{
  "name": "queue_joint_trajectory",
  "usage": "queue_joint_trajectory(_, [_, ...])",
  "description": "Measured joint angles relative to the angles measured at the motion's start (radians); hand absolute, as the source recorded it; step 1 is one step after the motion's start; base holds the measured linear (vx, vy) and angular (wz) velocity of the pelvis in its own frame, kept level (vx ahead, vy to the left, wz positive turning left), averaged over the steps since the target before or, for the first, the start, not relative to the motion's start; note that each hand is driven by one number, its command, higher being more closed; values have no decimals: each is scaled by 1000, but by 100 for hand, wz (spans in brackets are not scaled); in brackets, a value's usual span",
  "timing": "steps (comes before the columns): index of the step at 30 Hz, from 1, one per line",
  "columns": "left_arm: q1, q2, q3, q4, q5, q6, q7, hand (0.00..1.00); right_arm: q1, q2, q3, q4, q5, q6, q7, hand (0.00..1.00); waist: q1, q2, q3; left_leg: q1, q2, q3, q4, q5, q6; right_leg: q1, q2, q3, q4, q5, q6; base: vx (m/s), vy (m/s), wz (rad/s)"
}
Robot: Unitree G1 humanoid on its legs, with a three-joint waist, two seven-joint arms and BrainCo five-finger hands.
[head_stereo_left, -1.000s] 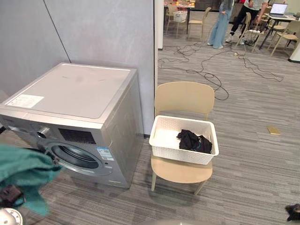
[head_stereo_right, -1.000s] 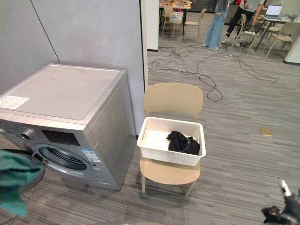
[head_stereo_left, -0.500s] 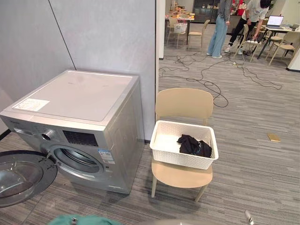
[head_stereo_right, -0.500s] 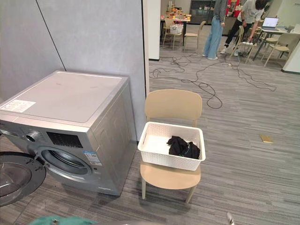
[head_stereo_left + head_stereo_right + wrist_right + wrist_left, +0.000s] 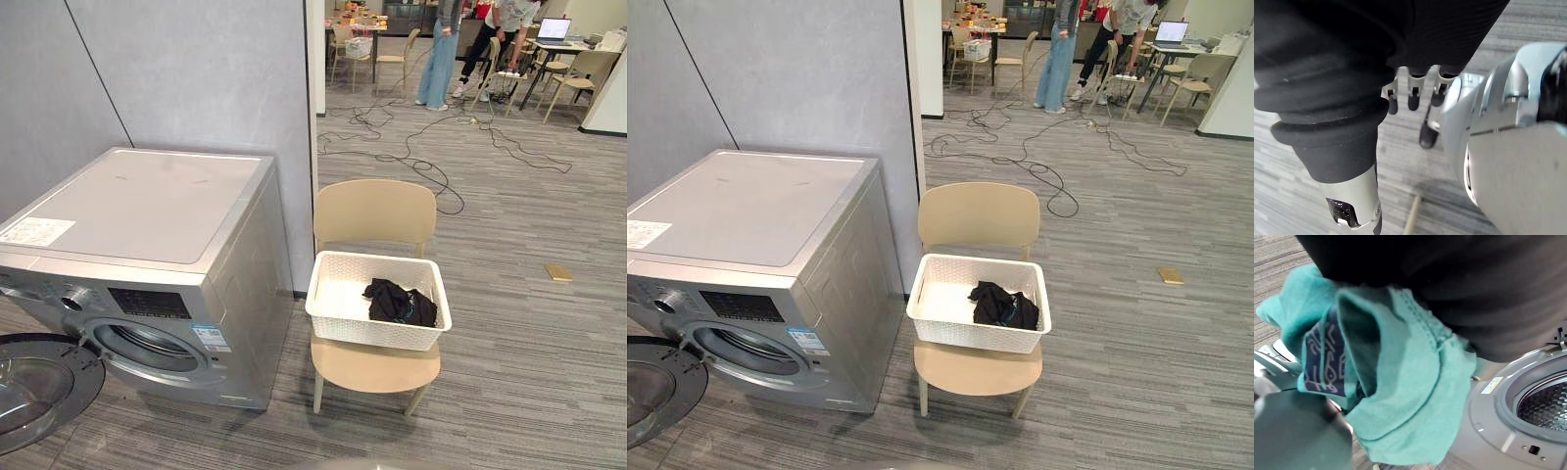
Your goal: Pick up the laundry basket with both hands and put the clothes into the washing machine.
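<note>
The white laundry basket sits on a beige chair to the right of the silver washing machine. A black garment lies in the basket's right half. The machine's round door hangs open at the lower left. In the left wrist view a teal cloth with a blue patterned patch hangs bunched under my left hand, close to the drum opening. In the right wrist view my right hand hangs over the floor with straight fingers and holds nothing.
A grey partition wall stands behind the machine. Black cables trail over the floor behind the chair, and a small flat yellow object lies to the right. People, chairs and tables are at the far back.
The head camera has shifted. The teal cloth with my left hand dropped out of the eye views at the bottom left, and my right hand left the lower right corner.
</note>
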Motion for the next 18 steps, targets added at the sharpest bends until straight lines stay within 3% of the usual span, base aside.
queue_joint_trajectory(5, [-24, -1, -63, -15, -4, -7, -10, 100, -28, -7, 114, -43, -5, -6, -5, 0, -3, 4, 94, -33, 2, -74, 41, -2, 3, -1, -13, -58, 99, -57, 0, -67, -32, 42])
queue_joint_trajectory(9, [-35, -10, -117, -116, -26, -26, -7, 100, -72, -31, 307, -119, -60, -8, -8, 0, 3, 7, 180, -170, 3, -177, 160, 2, -5, -124, -56, -140, 363, -189, -10, -104, -92, 79])
queue_joint_trajectory(12, [-59, -23, -116, -125, -50, -27, 4, 100, -130, -64, 356, -155, -88, -12, -27, 0, 11, 16, 220, -235, -4, -239, 168, 60, -26, -150, -90, -232, 459, -251, -25, -119, -126, 97])
queue_joint_trajectory(14, [-58, -26, -113, -125, -67, -27, 11, 100, -158, -82, 371, -159, -113, -13, -40, 0, 23, 17, 222, -245, -20, -238, 126, 130, -13, -152, -120, -279, 493, -288, -33, -143, -107, 96])
queue_joint_trajectory(16, [-57, -32, -99, -129, -68, -27, 12, 100, -196, -96, 373, -167, -119, -14, -45, 0, 31, 1, 223, -268, -38, -205, 14, 299, 48, -146, -162, -356, 477, -275, -67, -116, -50, 96])
queue_joint_trajectory(17, [-57, -31, -83, -131, -68, -27, 12, 100, -202, -89, 372, -176, -119, -15, -45, 0, 33, 0, 222, -280, -33, -173, 33, 297, 53, -146, -167, -379, 464, -266, -77, -64, -18, 82])
queue_joint_trajectory(18, [-56, -42, -48, -130, -68, -25, 11, 100, -210, -86, 370, -189, -120, -19, -45, 0, 36, 4, 221, -313, -11, -105, 126, 252, 63, -139, -165, -408, 457, -245, -80, -2, -14, 62])
